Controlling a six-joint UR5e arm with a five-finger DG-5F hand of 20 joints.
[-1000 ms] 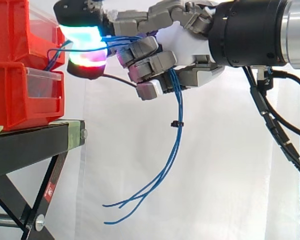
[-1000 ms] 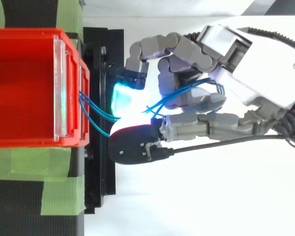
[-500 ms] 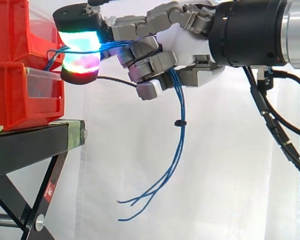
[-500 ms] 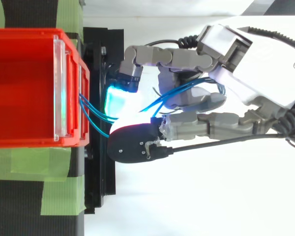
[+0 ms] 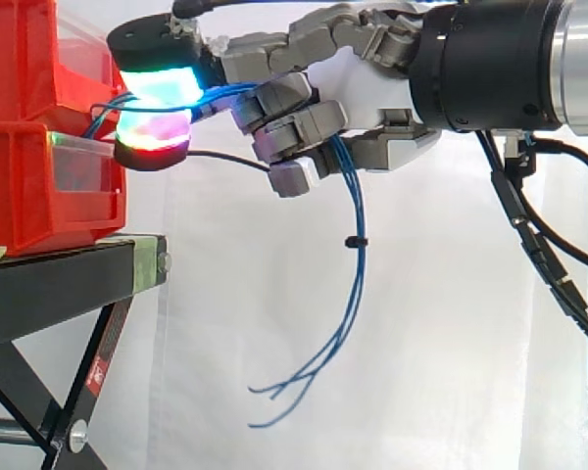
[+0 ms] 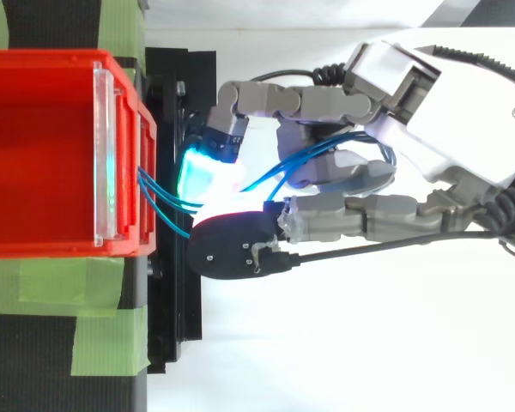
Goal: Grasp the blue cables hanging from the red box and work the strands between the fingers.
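Observation:
Thin blue cables [image 5: 351,206] come out of the front of the red box [image 5: 39,127], run right across my hand [image 5: 358,93] and hang down below it, loose ends curling near the bottom. A small black tie binds the strands partway down. In the top view the blue cables [image 6: 167,209] leave the red box [image 6: 43,154] and pass between two glowing fingertips [image 6: 202,167]. My hand [image 6: 429,112] is curled round the strands, its glowing pads pinching them just right of the box.
The red boxes sit stacked on a black stand [image 5: 69,279] with a slanted leg. Green tape [image 6: 86,326] marks the stand top. A white curtain hangs behind.
The glowing fingertips have moved left, closer to the red box. The hanging strands have been drawn upward, their loose ends swinging right.

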